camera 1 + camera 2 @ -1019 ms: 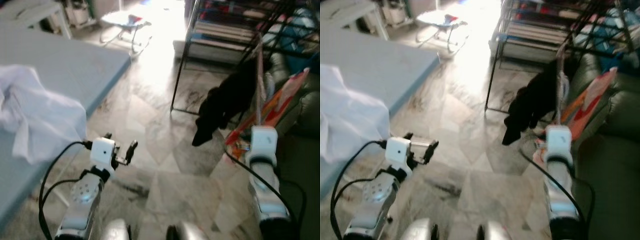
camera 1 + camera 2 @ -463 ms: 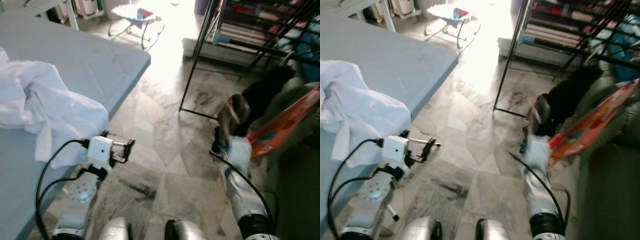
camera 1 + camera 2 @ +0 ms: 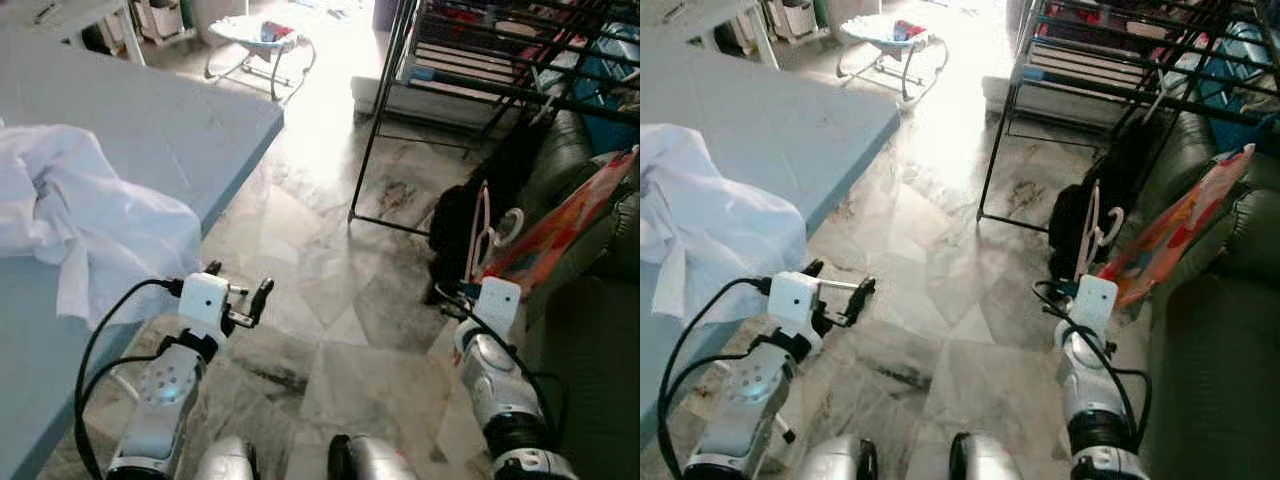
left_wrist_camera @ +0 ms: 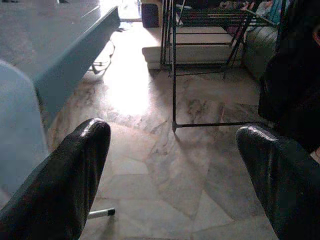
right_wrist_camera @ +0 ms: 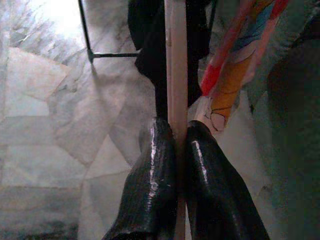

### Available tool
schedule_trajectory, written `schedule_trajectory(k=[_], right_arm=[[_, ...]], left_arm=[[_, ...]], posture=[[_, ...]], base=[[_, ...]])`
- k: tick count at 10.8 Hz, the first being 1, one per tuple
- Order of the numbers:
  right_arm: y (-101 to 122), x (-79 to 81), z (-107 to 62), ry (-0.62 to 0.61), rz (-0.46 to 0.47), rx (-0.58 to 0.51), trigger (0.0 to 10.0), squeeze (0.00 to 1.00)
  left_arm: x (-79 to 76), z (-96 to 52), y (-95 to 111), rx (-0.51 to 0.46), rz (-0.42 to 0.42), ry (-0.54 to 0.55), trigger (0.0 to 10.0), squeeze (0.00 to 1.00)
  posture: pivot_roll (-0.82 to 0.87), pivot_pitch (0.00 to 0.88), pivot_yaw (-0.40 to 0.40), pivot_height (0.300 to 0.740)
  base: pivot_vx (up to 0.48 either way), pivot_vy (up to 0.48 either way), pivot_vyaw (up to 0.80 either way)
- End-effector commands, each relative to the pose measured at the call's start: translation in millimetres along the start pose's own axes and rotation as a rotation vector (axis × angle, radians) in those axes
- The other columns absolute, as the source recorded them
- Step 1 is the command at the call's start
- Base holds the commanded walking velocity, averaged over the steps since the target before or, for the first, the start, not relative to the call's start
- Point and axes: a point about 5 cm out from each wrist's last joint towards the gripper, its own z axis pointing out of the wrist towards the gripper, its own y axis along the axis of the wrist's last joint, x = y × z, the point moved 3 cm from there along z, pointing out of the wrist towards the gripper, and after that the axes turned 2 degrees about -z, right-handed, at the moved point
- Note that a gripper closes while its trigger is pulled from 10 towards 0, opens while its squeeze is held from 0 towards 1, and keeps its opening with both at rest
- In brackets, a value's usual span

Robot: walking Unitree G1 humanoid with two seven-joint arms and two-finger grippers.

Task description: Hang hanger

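Lowered pale hanger (image 5: pixel 177 60), black garment (image 3: pixel 462 215)

The long blue-topped table (image 3: pixel 120 130) runs along the robot's left, with a crumpled white cloth (image 3: pixel 90 220) lying on its near part. The left gripper (image 3: pixel 240 295) hangs just beside the table's edge, over the pale marble-tiled floor (image 3: pixel 320 260). Ahead to the right stands a black metal drying rack (image 3: pixel 470 60), and a dark green sofa (image 3: pixel 1210 330) lies at far right. The right gripper (image 5: pixel 172 145), in front of the rack, is clamped on a pale plastic hanger (image 3: pixel 480 225) carrying a black garment (image 3: pixel 455 225), with an orange printed bag (image 3: pixel 560 220) between it and the sofa
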Motion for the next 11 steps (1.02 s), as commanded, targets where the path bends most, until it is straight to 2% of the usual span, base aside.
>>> schedule_trajectory(k=[1, 4, 7, 9, 10, 11], right_arm=[[5, -3.2, 2.1, -0.010, 0.012, -0.016, 10.0, 0.00], [11, 14.4, 2.5, 0.088, -0.022, -0.051, 10.0, 0.00], [13, 21.7, 0.5, 0.155, -0.056, -0.083, 10.0, 0.00], [20, 25.8, -1.8, 0.181, -0.103, -0.146, 10.0, 0.00], [35, 27.8, -4.1, 0.179, -0.147, -0.241, 10.0, 0.00], [43, 27.5, -5.1, 0.166, -0.184, -0.288, 10.0, 0.00]], left_arm=[[-2.7, -0.4, -2, 0.007, -0.001, -0.011, 10.0, 0.00], [-5.9, 0.4, -2, 0.008, 0.009, -0.033, 10.0, 0.00], [-12.1, -0.7, -4, 0.014, 0.016, -0.063, 10.0, 0.00], [-11.9, 0.0, -4, 0.013, 0.034, -0.056, 10.0, 0.00], [-8.2, 0.1, -7, 0.030, 0.025, -0.036, 10.0, 0.00], [-8.0, 0.4, -8, 0.034, 0.020, -0.040, 10.0, 0.00]], posture=[[0.08, 0.116, -0.085, 0.740], [0.08, 0.120, -0.085, 0.740], [0.08, 0.124, -0.086, 0.740], [0.07, 0.120, -0.088, 0.740], [0.07, 0.118, -0.089, 0.740], [0.07, 0.118, -0.090, 0.740]], base=[[0.431, 0.000, 0.00], [0.441, 0.000, 0.00], [0.471, 0.000, 0.00], [0.480, 0.000, 0.00], [0.469, 0.000, 0.00], [0.450, 0.000, 0.00]])
